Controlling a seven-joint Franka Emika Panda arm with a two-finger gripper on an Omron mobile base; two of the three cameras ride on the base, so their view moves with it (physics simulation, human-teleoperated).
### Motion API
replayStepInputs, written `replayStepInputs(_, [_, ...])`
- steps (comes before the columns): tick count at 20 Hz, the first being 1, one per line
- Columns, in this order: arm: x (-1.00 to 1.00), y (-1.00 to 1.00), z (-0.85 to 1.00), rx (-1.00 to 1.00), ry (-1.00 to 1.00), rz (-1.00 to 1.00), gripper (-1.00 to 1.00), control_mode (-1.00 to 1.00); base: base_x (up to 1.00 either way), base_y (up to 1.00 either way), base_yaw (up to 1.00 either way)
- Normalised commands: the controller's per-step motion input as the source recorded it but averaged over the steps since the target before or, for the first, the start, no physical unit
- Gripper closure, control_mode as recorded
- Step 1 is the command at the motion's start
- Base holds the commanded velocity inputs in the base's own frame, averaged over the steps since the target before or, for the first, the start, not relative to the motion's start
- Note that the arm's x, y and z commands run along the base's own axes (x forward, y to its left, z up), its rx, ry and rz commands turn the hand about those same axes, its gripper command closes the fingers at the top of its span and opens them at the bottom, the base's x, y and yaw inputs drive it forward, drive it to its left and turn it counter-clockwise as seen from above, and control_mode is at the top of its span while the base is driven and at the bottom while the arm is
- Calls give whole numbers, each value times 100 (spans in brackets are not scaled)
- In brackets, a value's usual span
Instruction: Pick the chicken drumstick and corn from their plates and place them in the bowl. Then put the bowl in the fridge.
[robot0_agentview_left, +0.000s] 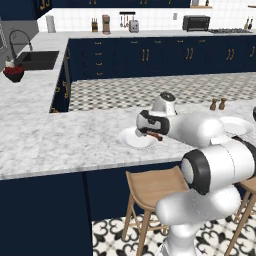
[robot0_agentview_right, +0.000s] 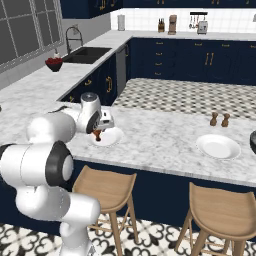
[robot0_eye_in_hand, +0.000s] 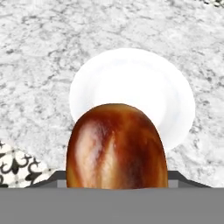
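My gripper (robot0_agentview_left: 151, 132) is shut on the chicken drumstick (robot0_agentview_left: 156, 135), which hangs just above the left white plate (robot0_agentview_left: 134, 140) on the marble counter. From the right base view, the gripper (robot0_agentview_right: 99, 130) holds the reddish-brown drumstick (robot0_agentview_right: 97, 136) over that plate (robot0_agentview_right: 111, 137). In the hand view the drumstick (robot0_eye_in_hand: 117, 146) fills the lower middle and hides the fingertips, with the bare plate (robot0_eye_in_hand: 131, 78) below it. A second white plate (robot0_agentview_right: 218, 146) lies bare further right. A dark rounded edge at the far right may be the bowl (robot0_agentview_right: 253, 142). Corn and fridge are out of view.
Salt and pepper shakers (robot0_agentview_right: 220, 119) stand behind the second plate. Wooden stools (robot0_agentview_right: 107, 187) sit under the counter's front edge. A sink (robot0_agentview_left: 37, 59) and a dark bowl of red fruit (robot0_agentview_left: 13, 73) are far left on the side counter. Open marble lies left of the plates.
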Motion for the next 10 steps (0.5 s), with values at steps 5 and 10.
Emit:
replayStepInputs(5, [-69,-2,82,0,-5,0,100,-100,0,0,0])
replayStepInputs(10, [0,0,0,0,0,0,100,100,-42,-67,0])
